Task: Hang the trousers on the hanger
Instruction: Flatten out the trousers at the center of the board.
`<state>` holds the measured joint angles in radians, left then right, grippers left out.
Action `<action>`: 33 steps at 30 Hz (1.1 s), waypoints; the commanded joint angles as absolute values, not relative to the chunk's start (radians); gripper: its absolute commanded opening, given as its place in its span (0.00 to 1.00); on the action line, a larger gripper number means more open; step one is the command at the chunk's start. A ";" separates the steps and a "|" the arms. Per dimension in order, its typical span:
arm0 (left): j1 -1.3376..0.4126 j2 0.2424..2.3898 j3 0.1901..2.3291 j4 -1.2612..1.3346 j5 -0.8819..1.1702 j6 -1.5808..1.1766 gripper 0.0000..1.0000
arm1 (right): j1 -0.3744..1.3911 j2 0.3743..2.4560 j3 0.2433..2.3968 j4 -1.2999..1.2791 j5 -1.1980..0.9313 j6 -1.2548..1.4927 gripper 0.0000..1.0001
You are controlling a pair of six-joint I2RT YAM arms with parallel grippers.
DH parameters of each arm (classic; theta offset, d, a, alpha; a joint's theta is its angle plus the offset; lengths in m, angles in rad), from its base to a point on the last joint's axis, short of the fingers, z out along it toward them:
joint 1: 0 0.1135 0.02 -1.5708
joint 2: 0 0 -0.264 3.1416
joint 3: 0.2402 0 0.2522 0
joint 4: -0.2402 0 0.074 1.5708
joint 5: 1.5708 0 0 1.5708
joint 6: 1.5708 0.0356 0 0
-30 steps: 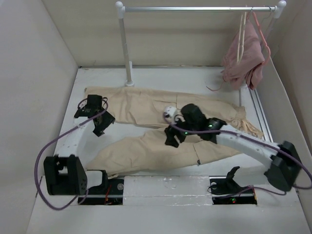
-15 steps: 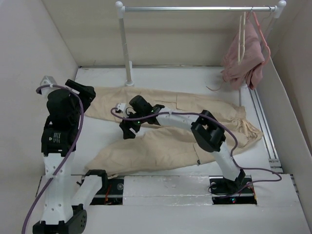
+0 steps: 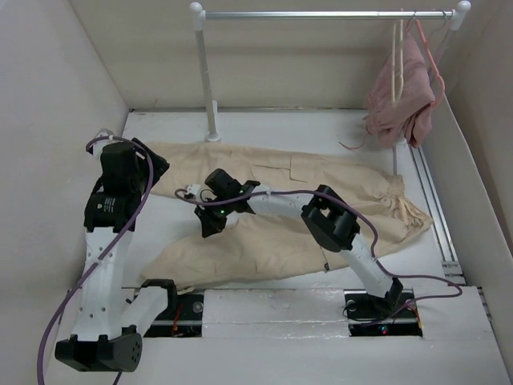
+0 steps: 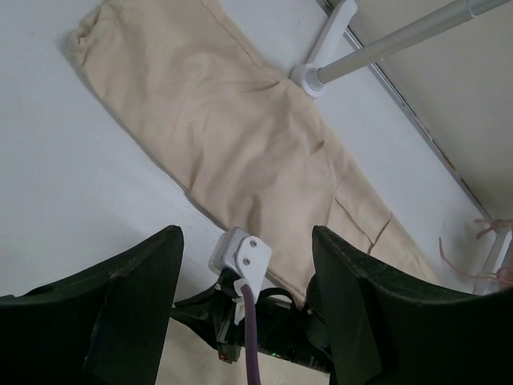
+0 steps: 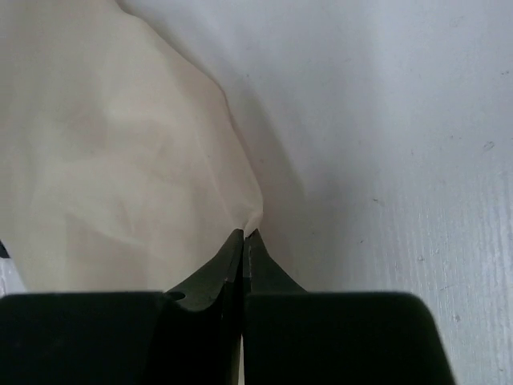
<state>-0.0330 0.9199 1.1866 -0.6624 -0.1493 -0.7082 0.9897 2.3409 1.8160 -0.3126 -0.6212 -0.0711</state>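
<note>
Since the earlier frame, your left arm has risen higher above the table and your right jaws have snapped together. Your left gripper [image 3: 143, 167] hovers with fingers spread, empty, seemingly standing by for a second hold. Your right gripper [image 5: 244, 237] pinches a leg's edge of the trousers [image 3: 337, 172], which lie flat on the table [image 3: 176, 128]. The hanger [image 3: 394, 64] hangs on the rail [image 3: 321, 14], well apart.

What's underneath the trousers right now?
Only the white table shows around the trousers, which lie spread out on it. Whatever is beneath the cloth is covered, so I cannot tell if anything lies there.
</note>
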 commanded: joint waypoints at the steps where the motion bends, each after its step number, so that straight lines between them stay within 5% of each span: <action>1: -0.038 0.956 1.250 -0.641 -0.179 -0.663 0.62 | 0.973 2.287 1.896 -0.292 -0.678 -0.066 0.00; 8: -0.058 1.078 1.373 -0.676 -0.224 -0.611 0.62 | 0.824 1.918 1.711 -0.009 -0.713 0.047 0.00; 16: -0.058 1.109 1.231 -0.687 -0.261 -0.568 0.63 | 0.695 1.836 1.320 -0.043 -0.674 0.012 0.00; 18: -0.058 1.112 1.124 -0.664 -0.232 -0.578 0.64 | 0.671 1.835 1.260 -0.029 -0.632 0.020 0.12; 19: -0.058 1.120 1.093 -0.634 -0.221 -0.586 0.64 | 0.670 1.838 1.237 -0.043 -0.611 0.034 0.26; 21: -0.058 1.132 1.028 -0.601 -0.180 -0.616 0.64 | 0.660 1.848 1.241 -0.069 -0.568 0.023 0.28; 23: -0.058 1.160 0.953 -0.543 -0.129 -0.633 0.64 | 0.660 1.852 1.288 -0.155 -0.510 0.012 0.43; 24: -0.072 1.186 0.909 -0.481 -0.068 -0.661 0.62 | 0.670 1.832 1.311 -0.191 -0.474 -0.036 0.59; 33: -0.087 1.294 0.927 -0.266 0.093 -0.788 0.60 | 0.718 1.724 1.301 -0.233 -0.381 -0.026 0.77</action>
<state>-0.0860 1.2591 0.9028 -0.4332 0.0025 -0.7044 0.6922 1.7950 1.2816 -0.2317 -0.4347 -0.0185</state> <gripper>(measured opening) 0.606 0.755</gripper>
